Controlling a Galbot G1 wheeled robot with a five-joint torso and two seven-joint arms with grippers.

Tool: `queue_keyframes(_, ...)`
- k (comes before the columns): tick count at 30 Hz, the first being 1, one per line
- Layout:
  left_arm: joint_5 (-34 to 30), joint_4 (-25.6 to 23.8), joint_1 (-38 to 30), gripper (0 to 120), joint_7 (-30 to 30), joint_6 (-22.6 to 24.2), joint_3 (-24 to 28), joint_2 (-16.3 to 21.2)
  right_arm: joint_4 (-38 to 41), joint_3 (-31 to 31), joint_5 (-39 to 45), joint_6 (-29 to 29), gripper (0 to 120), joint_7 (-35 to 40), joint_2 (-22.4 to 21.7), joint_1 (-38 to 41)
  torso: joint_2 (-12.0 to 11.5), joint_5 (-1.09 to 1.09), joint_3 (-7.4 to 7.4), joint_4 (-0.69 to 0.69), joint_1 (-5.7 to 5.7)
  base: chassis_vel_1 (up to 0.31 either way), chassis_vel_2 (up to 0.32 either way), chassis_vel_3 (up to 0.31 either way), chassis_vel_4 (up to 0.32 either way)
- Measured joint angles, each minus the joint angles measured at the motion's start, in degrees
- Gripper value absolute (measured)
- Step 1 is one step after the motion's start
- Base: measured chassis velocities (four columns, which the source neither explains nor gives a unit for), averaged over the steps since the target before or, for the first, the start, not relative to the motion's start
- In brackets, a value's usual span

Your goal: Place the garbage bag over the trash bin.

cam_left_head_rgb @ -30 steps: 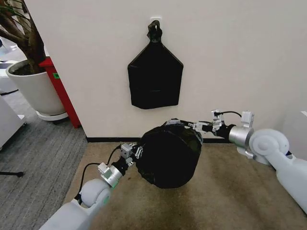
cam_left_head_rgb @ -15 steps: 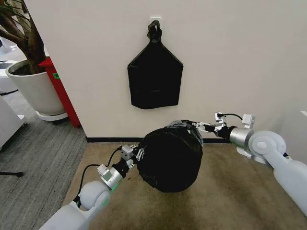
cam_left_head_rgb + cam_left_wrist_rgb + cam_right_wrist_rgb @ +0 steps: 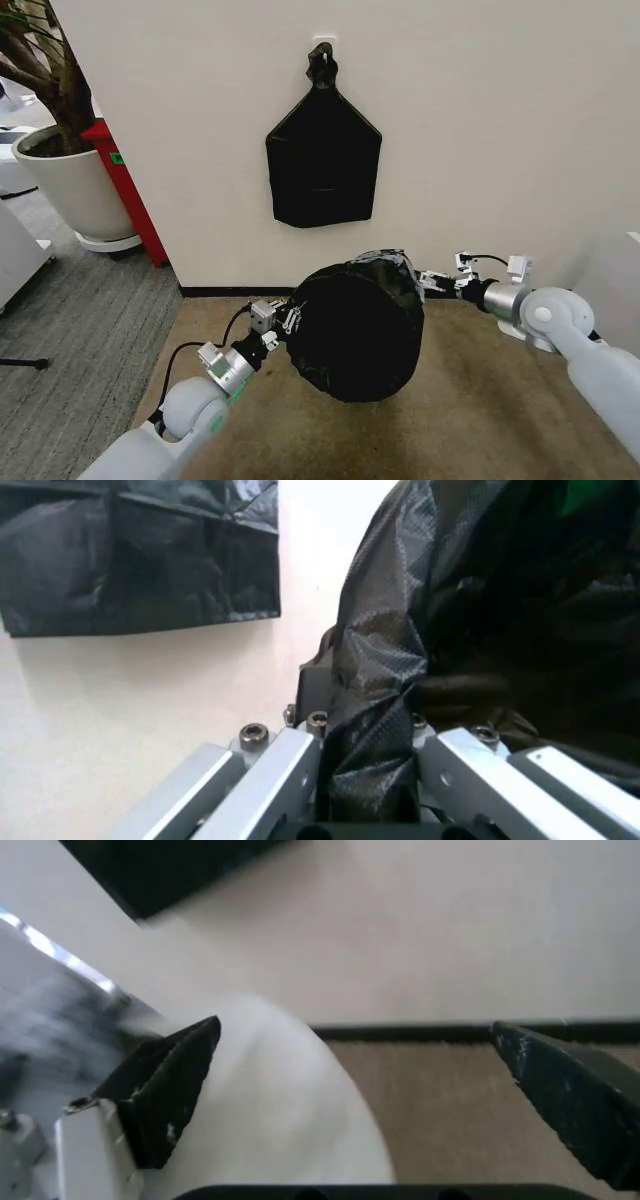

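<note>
Right tool [image 3: 428, 279] drawn back off crinkly black garbage bag [image 3: 352, 330] — prongs apart, left tool [image 3: 284, 322] clamped on it.

Lighting: even, soft indoor light; wall [image 3: 500, 130] bright, shadows faint. Head view sharp, slight bending at edges. Left wrist view: near metal soft-focused. Right wrist view: heavily blurred, pale shape [image 3: 290, 1102] possibly motion-smeared; dark fingertips [image 3: 170, 1080] fairly distinct.

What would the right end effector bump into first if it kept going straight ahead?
Most likely the garbage bag: the open right end effector points at its crinkled upper edge, just ahead, though depth is hard to judge.
</note>
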Motion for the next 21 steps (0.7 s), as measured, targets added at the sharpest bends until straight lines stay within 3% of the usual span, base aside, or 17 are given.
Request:
queue_keyframes(3, -0.05, 0.08, -0.01, 1, -0.02, 0.02, 0.00, -0.02, 0.17, 0.15, 0.23, 0.05, 96, 0.14, 0.02, 0.00, 0.00, -0.01, 0.00, 0.00, 0.00, 0.000, 0.000, 0.000, 0.000)
queue_keyframes(8, -0.69, 1.19, -0.80, 1, -0.39, 0.61, 0.22, -0.17, 8.37, 3.52, 7.91, 0.96, 100, 6.49, 0.27, -2.18, 0.00, -0.02, 0.00, 0.01, 0.00, 0.000, 0.000, 0.000, 0.000)
queue_keyframes(21, -1.31, 1.28, -1.88, 1, -0.31, 0.83, 0.81, 0.15, 6.90, 3.26, 2.49, 1.01, 100, 5.43, 1.85, -5.69, 0.00, 0.01, 0.00, 0.01, 0.00, 0.000, 0.000, 0.000, 0.000)
